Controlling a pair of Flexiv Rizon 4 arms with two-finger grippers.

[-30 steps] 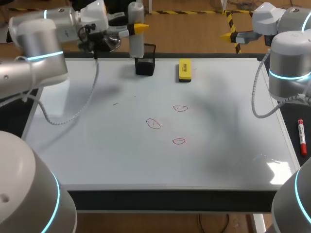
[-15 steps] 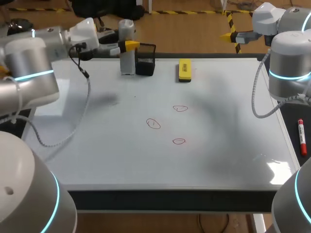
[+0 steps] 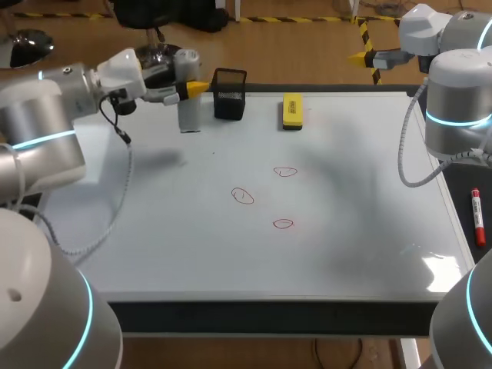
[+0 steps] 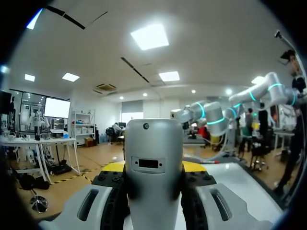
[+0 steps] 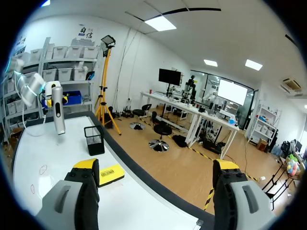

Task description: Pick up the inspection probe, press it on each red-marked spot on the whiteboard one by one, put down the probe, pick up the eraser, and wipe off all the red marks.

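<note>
A whiteboard [image 3: 231, 261] covers most of the dark worktop [image 3: 269, 317], with three small red marks [image 3: 285, 171] [image 3: 242, 196] [image 3: 284, 224] ringed near its middle. At the board's far left the left claw [image 3: 192, 87] is clamped on the grey inspection probe [image 3: 189, 111], a yellow-tipped finger on either side of its barrel; the probe stands upright just beside the black mesh holder [image 3: 229, 94], and whether its lower end touches the board cannot be told. The yellow eraser [image 3: 292, 111] lies flat at the far edge, on the holder's other side and well apart from the marks. The right claw [image 5: 156, 166] hangs past the board's far right corner, fingers spread wide and gripping nothing. A red marker pen [image 3: 477, 217] lies on the worktop off the board's right edge.
</note>
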